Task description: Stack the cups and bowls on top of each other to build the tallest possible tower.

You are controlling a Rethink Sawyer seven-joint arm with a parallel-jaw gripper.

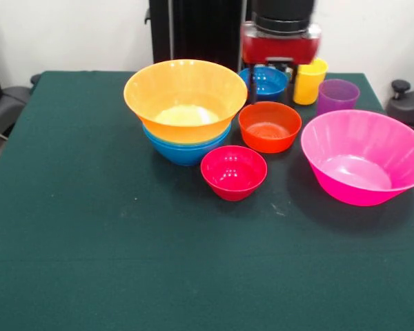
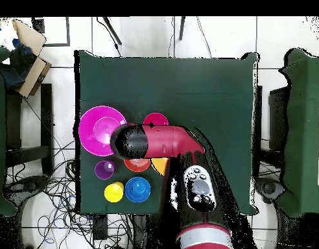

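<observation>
A large orange bowl (image 1: 185, 96) sits nested on light blue bowls (image 1: 186, 150), forming the tower; in the overhead view only an orange sliver (image 2: 161, 166) shows beside the arm. On the cloth stand a crimson bowl (image 1: 233, 172), an orange-red bowl (image 1: 269, 127), a big pink bowl (image 1: 366, 157) and a small dark blue bowl (image 1: 265, 80). The yellow cup (image 1: 309, 81) and purple cup (image 1: 337, 96) are upright at the back. My gripper (image 1: 279, 67) hangs high between the orange-red bowl and the crimson bowl, under the red wrist (image 1: 281, 41).
The green tablecloth (image 1: 90, 241) covers the whole table. In the overhead view the red arm (image 2: 162, 141) lies across the tower and part of the orange-red bowl (image 2: 137, 165). Chairs and cables surround the table.
</observation>
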